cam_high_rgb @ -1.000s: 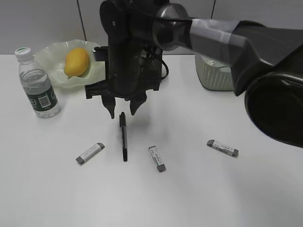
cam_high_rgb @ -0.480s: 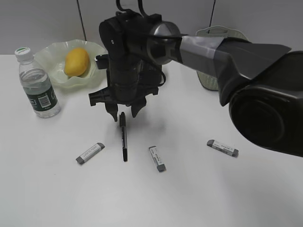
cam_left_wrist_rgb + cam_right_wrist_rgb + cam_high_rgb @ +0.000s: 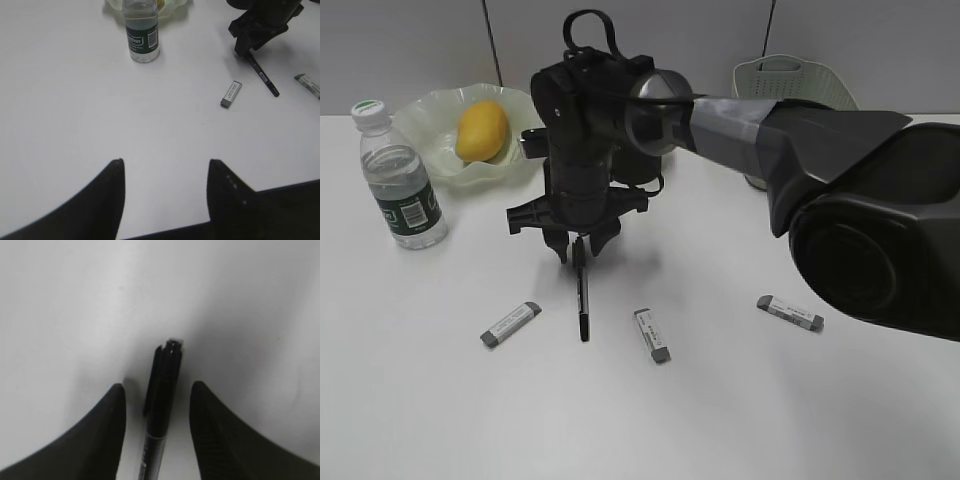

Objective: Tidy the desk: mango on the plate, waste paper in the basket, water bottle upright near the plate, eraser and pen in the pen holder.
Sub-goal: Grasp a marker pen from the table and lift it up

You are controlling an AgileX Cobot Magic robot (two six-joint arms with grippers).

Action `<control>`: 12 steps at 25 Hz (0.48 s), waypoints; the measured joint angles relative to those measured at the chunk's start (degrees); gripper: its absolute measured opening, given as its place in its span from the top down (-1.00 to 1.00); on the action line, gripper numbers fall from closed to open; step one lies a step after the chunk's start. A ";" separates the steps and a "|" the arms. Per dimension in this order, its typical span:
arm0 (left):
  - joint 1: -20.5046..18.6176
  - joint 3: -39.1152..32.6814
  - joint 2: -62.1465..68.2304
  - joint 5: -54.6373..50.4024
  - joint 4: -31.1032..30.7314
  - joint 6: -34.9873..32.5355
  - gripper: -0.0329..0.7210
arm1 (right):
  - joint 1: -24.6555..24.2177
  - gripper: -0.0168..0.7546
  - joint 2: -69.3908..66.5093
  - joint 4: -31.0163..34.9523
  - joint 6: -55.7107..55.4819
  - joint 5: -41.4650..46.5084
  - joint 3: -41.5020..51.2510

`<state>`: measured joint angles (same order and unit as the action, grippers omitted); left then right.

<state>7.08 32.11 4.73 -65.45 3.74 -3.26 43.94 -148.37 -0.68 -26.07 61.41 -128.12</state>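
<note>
Under me spreads the broad white desk [image 3: 770,400], bare enough that everything left to tidy lies flat on it. Off to my far side, behind my arm, stands the pale sage-green woven-look basket [image 3: 790,75], kept back out of the working area; whether the waste paper is in it I cannot tell from here. On my other side sits the pale green wavy-rimmed plate [image 3: 435,110] with the smooth yellow-orange mango [image 3: 482,130] in it, so that part looks done, and the small clear water bottle with the dark green label [image 3: 400,185] stands upright just beside the plate, where it belongs. My right claw [image 3: 578,245] hangs point-down over the cap end of the slim black pen [image 3: 582,295], straddling it: in my wrist view the pen [image 3: 162,405] lies between my two fingers [image 3: 102,440], which have gaps either side, so I am parted around it and not yet pinching. I straddle the end because that leaves the barrel free to tip into a holder. Three slim grey-white erasers [image 3: 510,323] lie near the pen. My left claw [image 3: 165,172] waits spread and holding nothing, well apart.
</note>
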 joint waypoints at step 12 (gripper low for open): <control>0.00 0.00 0.00 0.00 0.00 0.00 -0.16 | 0.00 0.26 -1.07 0.23 -0.03 -0.32 -0.12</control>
<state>7.08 32.11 4.73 -65.45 3.74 -3.26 43.94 -149.44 -0.44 -26.10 61.10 -128.24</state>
